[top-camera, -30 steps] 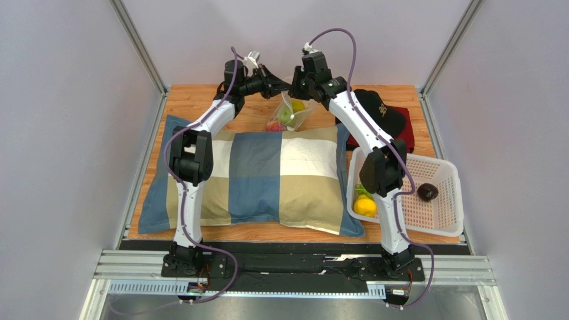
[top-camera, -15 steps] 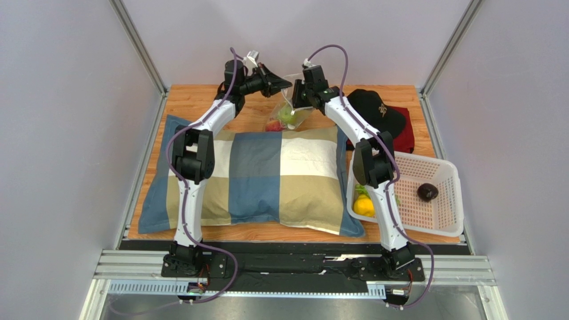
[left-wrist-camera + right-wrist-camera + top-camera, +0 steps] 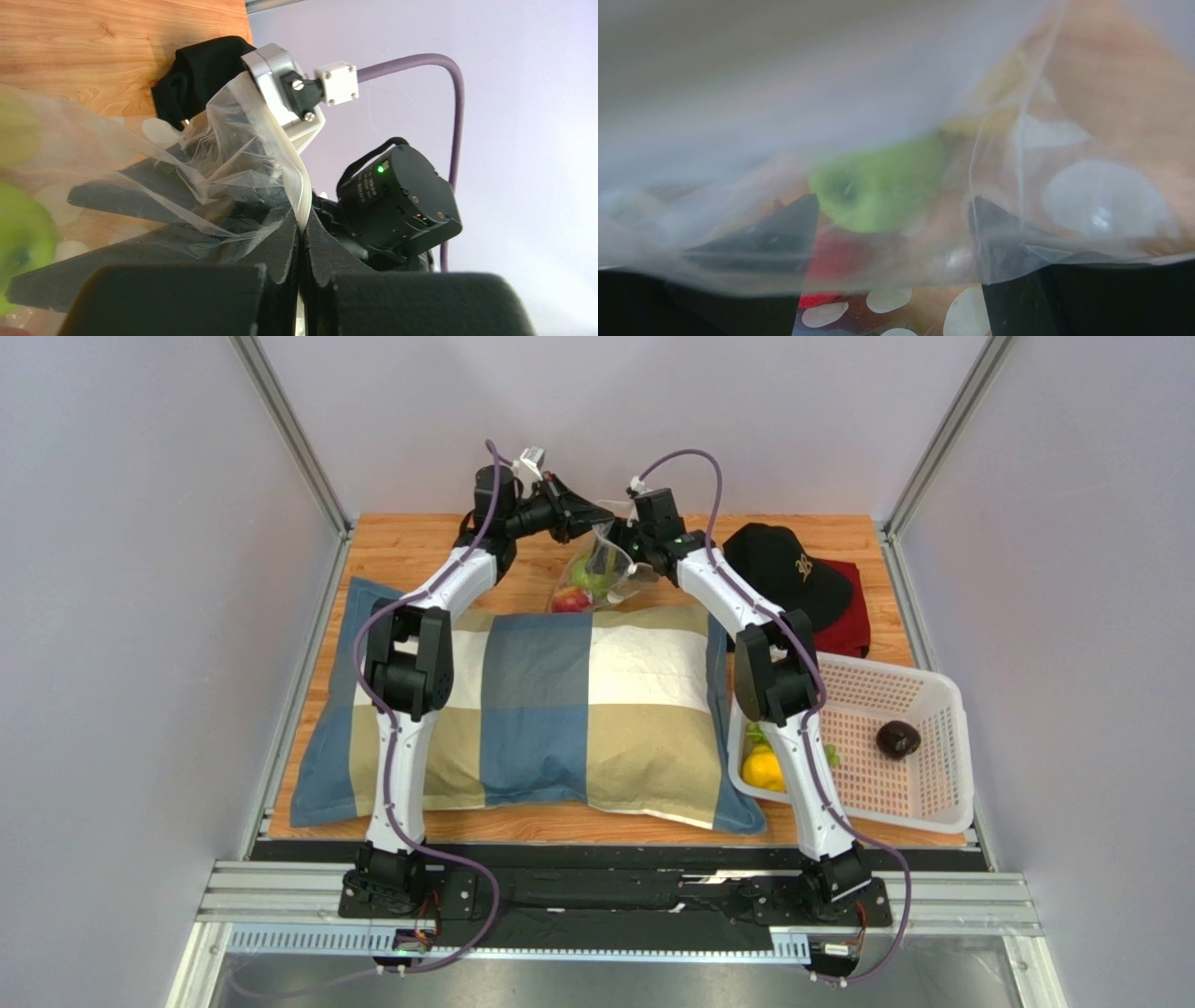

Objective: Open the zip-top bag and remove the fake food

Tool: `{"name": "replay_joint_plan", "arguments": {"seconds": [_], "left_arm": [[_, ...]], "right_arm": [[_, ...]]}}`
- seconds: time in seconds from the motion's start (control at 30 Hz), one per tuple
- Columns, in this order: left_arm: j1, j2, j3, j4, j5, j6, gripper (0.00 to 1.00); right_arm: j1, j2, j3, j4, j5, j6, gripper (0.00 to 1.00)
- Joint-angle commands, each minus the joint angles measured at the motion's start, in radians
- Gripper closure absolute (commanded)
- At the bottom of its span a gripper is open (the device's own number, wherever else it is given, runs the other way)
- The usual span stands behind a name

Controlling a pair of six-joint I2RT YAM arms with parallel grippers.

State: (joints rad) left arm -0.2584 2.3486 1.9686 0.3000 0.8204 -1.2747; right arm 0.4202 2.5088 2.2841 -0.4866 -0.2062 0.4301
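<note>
Clear dotted plastic: the zip-top bag [image 3: 608, 546] is hanging over the far tabletop [image 3: 421, 546], behind the pillow [image 3: 561, 707]. At its left, the left claw [image 3: 300, 241] is staying clamped together on the bag's rim strip, holding it up. Some fake food, a green piece [image 3: 878, 185] and a red apple [image 3: 571, 598], is still sitting inside.

Change noted: the right claw [image 3: 629, 563], nearly closed beside the rim a second ago, is now standing wide apart and lower, its fingers [image 3: 784, 227] showing through the film either side of the green piece.

Judgement: the mouth is probably open and fruit retrieval is starting. Far right, a lemon [image 3: 766, 772] and a dark fruit [image 3: 898, 739] are already lying in the basket [image 3: 940, 805].
</note>
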Motion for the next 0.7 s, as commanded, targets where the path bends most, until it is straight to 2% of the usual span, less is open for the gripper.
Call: {"name": "replay_joint_plan", "arguments": {"seconds": [0.0,0.17,0.27,0.3,0.37,0.4,0.47,0.6,0.67], "left_arm": [[-0.013,-0.008,0.009,0.057,0.010,-0.006,1.00],[-0.013,-0.025,-0.048,0.077,0.016,-0.002,1.00],[-0.013,-0.035,-0.071,0.076,0.017,0.006,1.00],[-0.013,-0.038,-0.077,0.076,0.016,0.006,1.00],[-0.012,-0.041,-0.079,0.077,0.017,0.008,1.00],[-0.012,-0.043,-0.077,0.074,0.019,0.008,1.00],[-0.008,-0.046,-0.074,0.067,0.020,0.012,1.00],[0.011,-0.048,-0.074,0.067,0.006,0.009,1.00],[0.025,-0.049,-0.076,0.079,0.003,-0.012,1.00]], "right_arm": [[0.009,0.051,0.024,0.063,-0.032,0.042,0.15],[0.008,0.114,0.046,0.108,-0.053,0.114,0.15],[0.009,0.120,0.037,0.161,-0.078,0.142,0.21],[0.006,0.122,0.032,0.177,-0.087,0.148,0.28],[0.002,0.113,0.023,0.218,-0.111,0.173,0.35],[0.002,0.096,0.023,0.221,-0.111,0.173,0.49],[0.000,0.067,0.009,0.217,-0.105,0.173,0.56],[-0.009,-0.043,-0.028,0.171,-0.082,0.174,0.84],[-0.009,-0.106,-0.040,0.125,-0.072,0.150,0.87]]}}
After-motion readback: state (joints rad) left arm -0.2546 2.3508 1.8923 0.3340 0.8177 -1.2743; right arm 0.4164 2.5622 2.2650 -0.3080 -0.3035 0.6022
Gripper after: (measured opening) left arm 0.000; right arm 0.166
